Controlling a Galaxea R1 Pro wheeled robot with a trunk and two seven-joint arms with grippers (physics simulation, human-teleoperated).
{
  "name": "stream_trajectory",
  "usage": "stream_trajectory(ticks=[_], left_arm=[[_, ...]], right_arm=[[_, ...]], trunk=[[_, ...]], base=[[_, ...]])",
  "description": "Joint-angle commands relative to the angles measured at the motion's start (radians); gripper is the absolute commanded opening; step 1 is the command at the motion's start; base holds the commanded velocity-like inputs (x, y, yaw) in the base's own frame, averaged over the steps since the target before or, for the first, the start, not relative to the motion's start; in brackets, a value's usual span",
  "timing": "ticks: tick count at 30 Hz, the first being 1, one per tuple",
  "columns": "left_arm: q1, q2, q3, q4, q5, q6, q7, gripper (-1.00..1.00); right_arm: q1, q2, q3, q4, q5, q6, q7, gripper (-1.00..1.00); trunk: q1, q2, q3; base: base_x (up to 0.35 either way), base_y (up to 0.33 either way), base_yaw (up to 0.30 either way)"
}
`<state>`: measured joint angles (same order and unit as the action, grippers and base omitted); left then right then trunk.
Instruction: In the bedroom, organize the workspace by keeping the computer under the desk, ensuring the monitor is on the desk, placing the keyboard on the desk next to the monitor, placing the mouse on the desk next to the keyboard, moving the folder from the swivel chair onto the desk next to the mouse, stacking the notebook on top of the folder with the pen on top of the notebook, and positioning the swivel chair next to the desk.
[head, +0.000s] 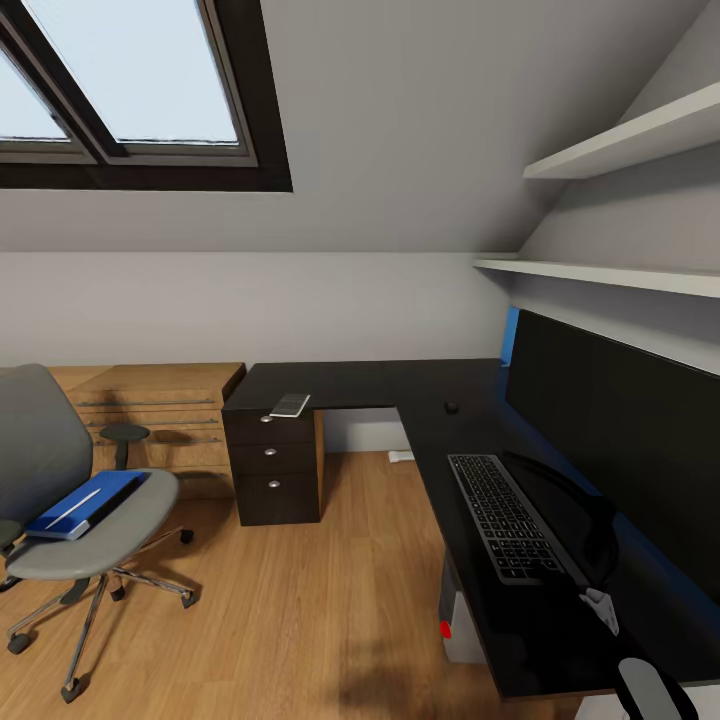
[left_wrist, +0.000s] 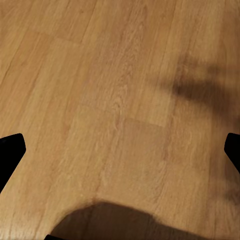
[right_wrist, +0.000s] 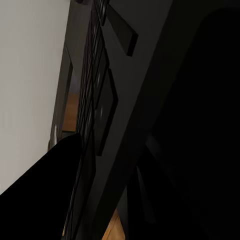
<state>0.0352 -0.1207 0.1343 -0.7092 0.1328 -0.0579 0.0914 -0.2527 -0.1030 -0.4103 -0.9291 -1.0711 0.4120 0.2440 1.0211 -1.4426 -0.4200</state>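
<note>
Worktop (head: 440, 455): you have one monitor (head: 610, 420), one keyboard (head: 505, 517), one mouse (head: 452, 407).
Swivel chair (head: 95, 530): one folder (head: 85, 503).
Left gripper (left_wrist: 120, 150): spread wide.
Right gripper: you cannot tell.

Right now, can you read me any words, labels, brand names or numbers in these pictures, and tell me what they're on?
No text can be read anywhere.
Keyboard: key legends too small and blurred to read.
Monitor: screen black, no brand mark legible.
Blue folder on the swivel chair: no label showing.
Pale notebook on the desk: nothing legible.
</note>
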Motion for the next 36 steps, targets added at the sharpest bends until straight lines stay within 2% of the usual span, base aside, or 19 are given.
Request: stream_trajectory(ticks=[1, 12, 13, 32, 36], left_arm=[[0.0, 0.0, 0.0, -0.001, 0.01, -0.002, 0.0, 1.0], [0.0, 0.0, 0.0, -0.001, 0.01, -0.002, 0.001, 1.0], [0.0, 0.0, 0.0, -0.001, 0.01, -0.002, 0.001, 1.0], [0.0, 0.0, 0.001, -0.001, 0.01, -0.002, 0.001, 1.0], [0.0, 0.0, 0.001, -0.001, 0.011, -0.002, 0.001, 1.0]], right_arm=[[0.0, 0.0, -0.002, 0.012, 0.022, 0.004, 0.001, -1.0], [0.0, 0.0, -0.001, 0.012, 0.022, 0.004, 0.0, -1.0], [0.0, 0.0, -0.001, 0.012, 0.022, 0.004, 0.0, 1.0], [0.0, 0.0, -0.001, 0.012, 0.022, 0.005, 0.0, 1.0], [0.0, -0.001, -0.001, 0.012, 0.022, 0.006, 0.0, 1.0]], trunk=[[0.0, 0.0, -0.001], [0.0, 0.0, -0.001], [0.0, 0.0, -0.001], [0.0, 0.0, -0.001], [0.0, 0.0, -0.001]], base=[[0.0, 0.0, 0.0], [0.0, 0.0, 0.0], [0.0, 0.0, 0.0], [-0.001, 0.0, 0.0], [-0.161, 0.0, 0.0]])
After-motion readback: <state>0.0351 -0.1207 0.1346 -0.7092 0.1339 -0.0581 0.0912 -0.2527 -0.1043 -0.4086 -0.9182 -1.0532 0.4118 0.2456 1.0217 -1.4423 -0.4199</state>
